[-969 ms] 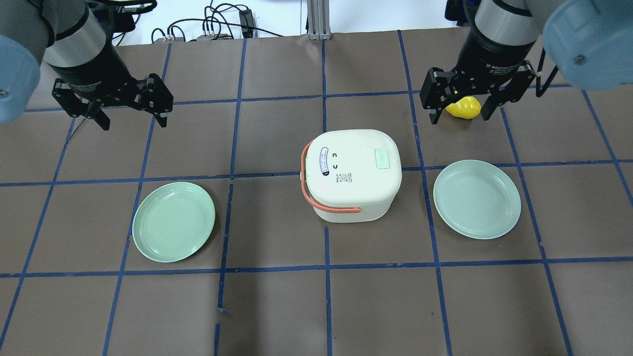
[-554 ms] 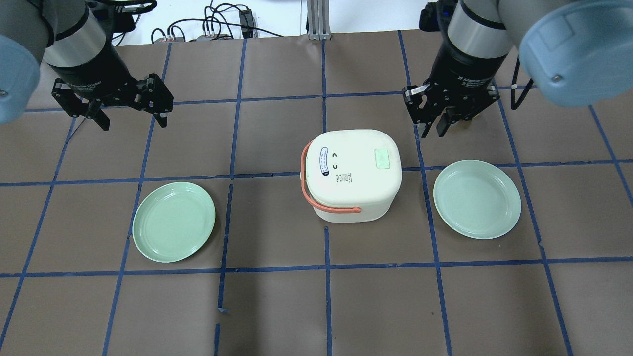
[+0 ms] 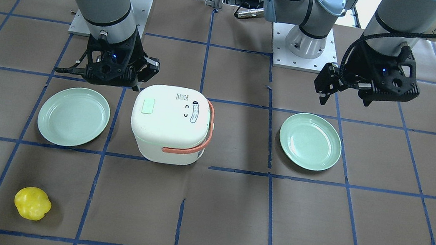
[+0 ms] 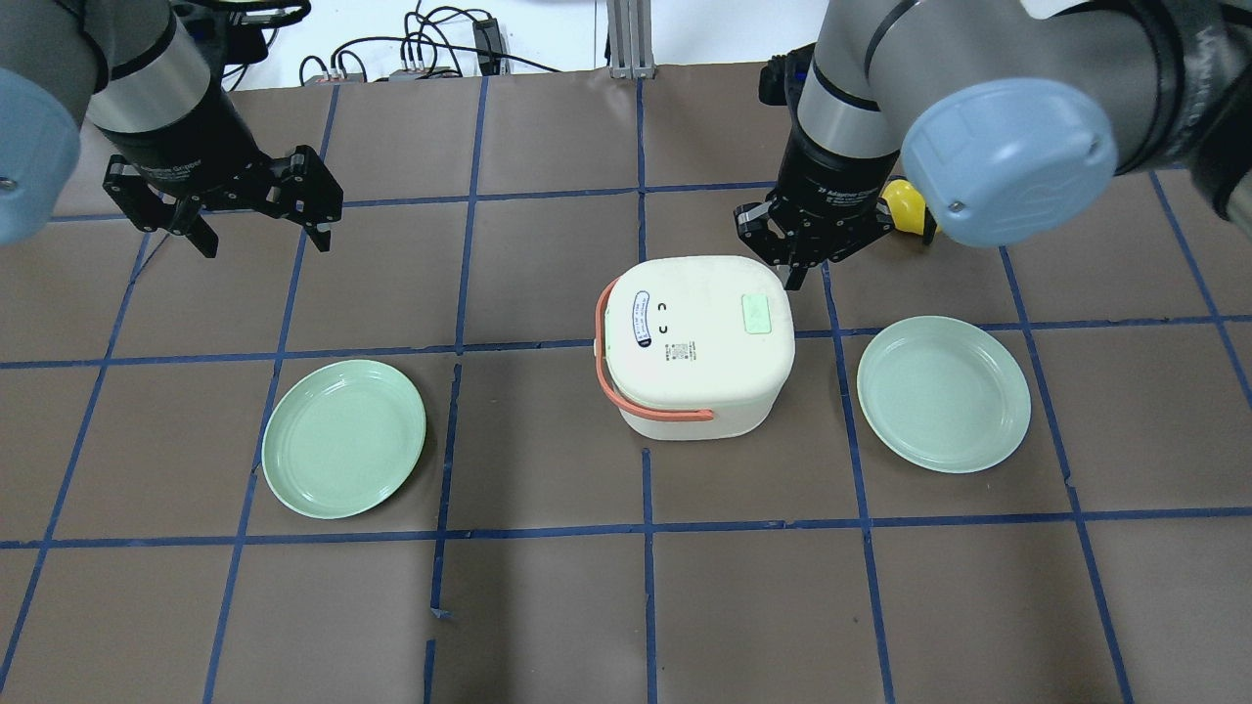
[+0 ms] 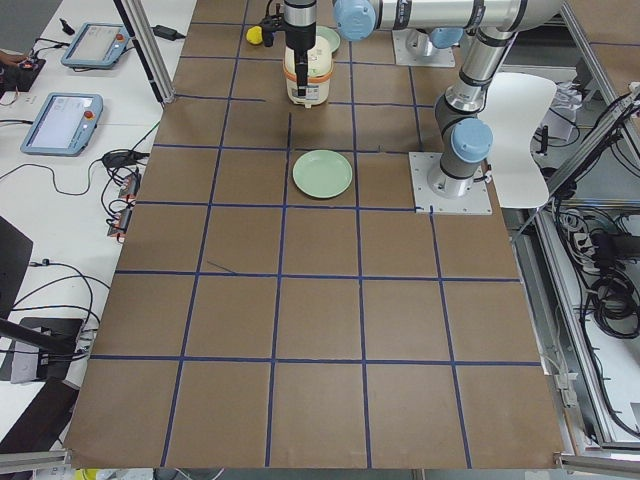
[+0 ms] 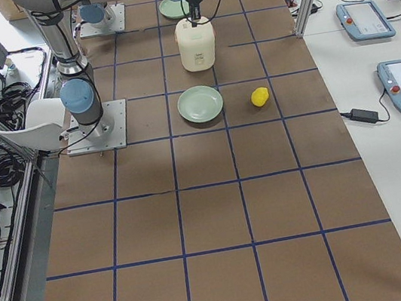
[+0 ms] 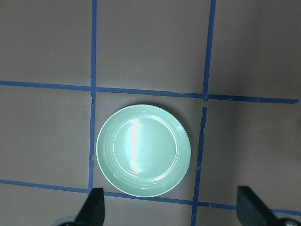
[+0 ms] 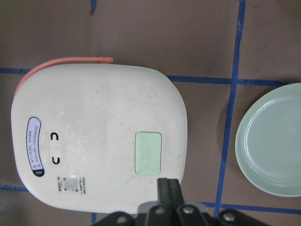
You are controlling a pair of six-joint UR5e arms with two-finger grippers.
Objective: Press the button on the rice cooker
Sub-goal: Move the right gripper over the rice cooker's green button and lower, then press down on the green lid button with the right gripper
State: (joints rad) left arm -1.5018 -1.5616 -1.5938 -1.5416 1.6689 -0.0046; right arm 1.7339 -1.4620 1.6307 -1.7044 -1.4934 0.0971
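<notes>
The rice cooker [image 4: 694, 342] stood in the middle of the table [image 4: 548, 606], white, with its orange handle [image 4: 611, 391] lying down around the side toward the robot's left. The pale green button [image 8: 148, 159] sat on the lid near the opposite edge. The right gripper [image 8: 168, 181] hung over that edge, just beside the button, fingers pressed together with nothing between them; whether they touched the lid could not be told. The right plate [image 4: 943, 393] and the left plate [image 4: 343, 438] lay on either side of the cooker. A yellow pepper [image 3: 32, 203] lay farther out on the right. The left gripper [image 4: 264, 244] hovered well apart from the cooker, spread wide and empty
</notes>
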